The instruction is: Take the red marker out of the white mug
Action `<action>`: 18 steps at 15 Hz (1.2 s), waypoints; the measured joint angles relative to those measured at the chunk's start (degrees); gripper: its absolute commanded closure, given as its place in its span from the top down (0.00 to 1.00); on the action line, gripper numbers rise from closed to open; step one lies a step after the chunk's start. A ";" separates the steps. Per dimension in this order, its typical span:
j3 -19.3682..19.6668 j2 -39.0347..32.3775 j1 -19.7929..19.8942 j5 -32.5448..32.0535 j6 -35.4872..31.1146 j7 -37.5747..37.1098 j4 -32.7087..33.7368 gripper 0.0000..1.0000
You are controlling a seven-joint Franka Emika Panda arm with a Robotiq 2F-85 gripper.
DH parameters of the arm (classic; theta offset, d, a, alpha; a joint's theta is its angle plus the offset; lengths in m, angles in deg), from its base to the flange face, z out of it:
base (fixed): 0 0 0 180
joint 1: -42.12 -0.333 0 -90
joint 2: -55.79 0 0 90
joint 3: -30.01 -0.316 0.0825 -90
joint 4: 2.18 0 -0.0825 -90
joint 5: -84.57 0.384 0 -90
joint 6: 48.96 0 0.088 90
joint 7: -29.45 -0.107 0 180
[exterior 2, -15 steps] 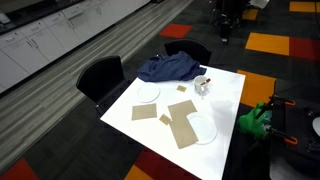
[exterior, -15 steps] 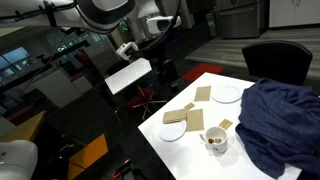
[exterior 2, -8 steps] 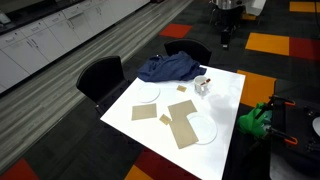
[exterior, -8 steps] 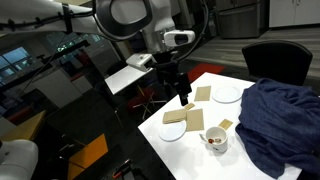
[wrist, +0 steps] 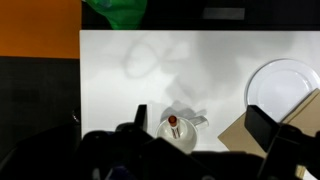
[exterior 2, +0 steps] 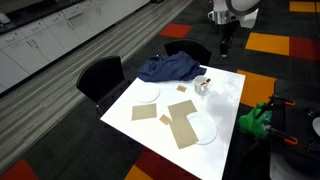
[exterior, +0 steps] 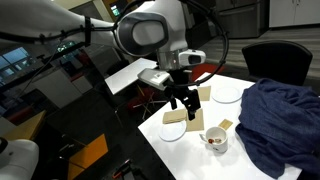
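Arm (exterior: 150, 35): white rounded shells w/ black joints; black claw (exterior: 183, 104); black cable (exterior: 227, 42) looped alongside.

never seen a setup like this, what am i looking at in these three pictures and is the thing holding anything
The big white and black machine is a robot arm. The claw at its end is its gripper. Two pictures come from cameras standing in the room, each looking at the white table from a different spot. The third comes from a camera on the arm's wrist, looking down past the gripper.

On the table are a white mug with a red marker in it, white plates, some flat brown cardboard pieces and a crumpled blue cloth.

The gripper is open and holds nothing. It hangs in the air above the table.
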 measured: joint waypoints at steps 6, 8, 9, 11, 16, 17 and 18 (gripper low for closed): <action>0.08 -2.09 0.45 -0.04 -2.27 0.45 -0.79 1.00; 0.05 -2.07 0.45 -0.04 -2.26 0.45 -0.71 1.00; 0.05 -2.07 0.45 -0.04 -2.26 0.44 -0.69 1.00; 0.02 -2.25 0.45 -0.05 -2.48 0.26 -0.67 1.00; -0.09 -6.47 0.39 -0.20 -6.57 0.21 0.69 1.00; -0.09 -7.88 0.39 -0.20 -7.12 0.21 1.37 1.00; -0.08 -9.31 0.41 -0.20 -7.46 0.21 2.14 1.00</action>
